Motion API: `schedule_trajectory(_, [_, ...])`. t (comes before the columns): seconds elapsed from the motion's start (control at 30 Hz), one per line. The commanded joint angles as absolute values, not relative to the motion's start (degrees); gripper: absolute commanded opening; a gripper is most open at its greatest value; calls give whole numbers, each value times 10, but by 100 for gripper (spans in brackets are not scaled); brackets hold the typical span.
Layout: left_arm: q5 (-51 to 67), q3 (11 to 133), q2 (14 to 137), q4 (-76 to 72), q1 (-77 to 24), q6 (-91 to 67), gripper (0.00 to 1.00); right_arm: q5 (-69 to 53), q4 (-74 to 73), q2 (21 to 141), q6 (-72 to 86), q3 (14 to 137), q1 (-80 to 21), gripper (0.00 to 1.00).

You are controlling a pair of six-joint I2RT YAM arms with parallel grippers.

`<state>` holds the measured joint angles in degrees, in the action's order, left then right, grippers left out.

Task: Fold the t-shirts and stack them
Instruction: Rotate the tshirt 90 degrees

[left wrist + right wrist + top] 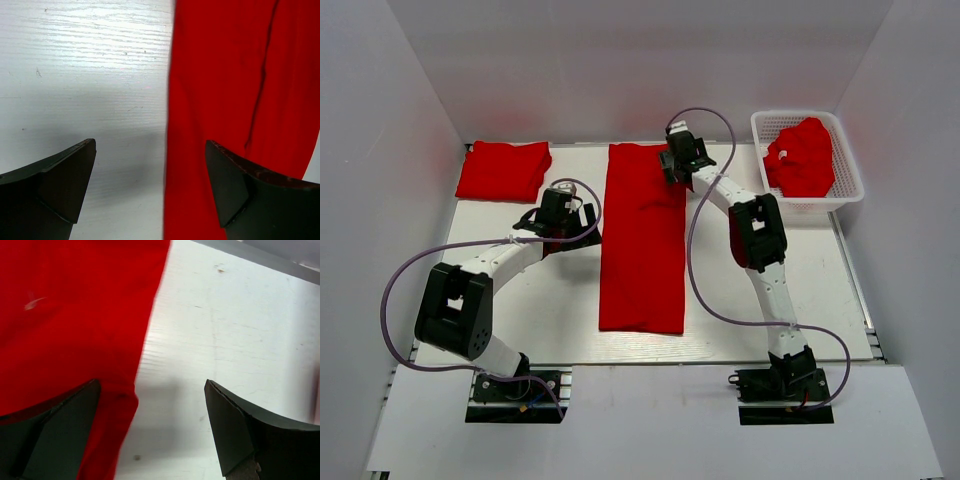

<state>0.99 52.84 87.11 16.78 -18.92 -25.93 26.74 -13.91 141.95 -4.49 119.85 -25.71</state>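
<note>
Right tool (151,384) agape, basket (851,165) holding t-shirts (801,158)

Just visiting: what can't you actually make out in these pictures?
- Top view: how many t-shirts fill the basket; crumpled into one heap.
- Top view: how many layers the folded stack holds; only its top shows.
- Both wrist views: the long shirt, its ends cut off by the frame edges.
- Right wrist view: pale speck on that shirt, too blurred to name.

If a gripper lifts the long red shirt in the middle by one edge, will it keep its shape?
Probably not: the long red shirt is thin, creased cloth, so it would likely droop and unfold. Pushed across the smooth table, it may bunch up.
</note>
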Motion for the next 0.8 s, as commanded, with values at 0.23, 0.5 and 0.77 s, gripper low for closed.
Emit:
schedule_trajectory(0.23, [4, 545, 851, 183, -186, -253, 100, 273, -133, 1380, -53, 1216, -227, 90])
schedule_trajectory(0.5, [9, 550, 845, 189, -192, -253, 100, 132, -170, 1298, -18, 1129, -233, 90])
schedule_trajectory(0.77, [21, 550, 833, 208, -192, -248, 100, 114, -197, 1314, 11, 1092, -233, 90])
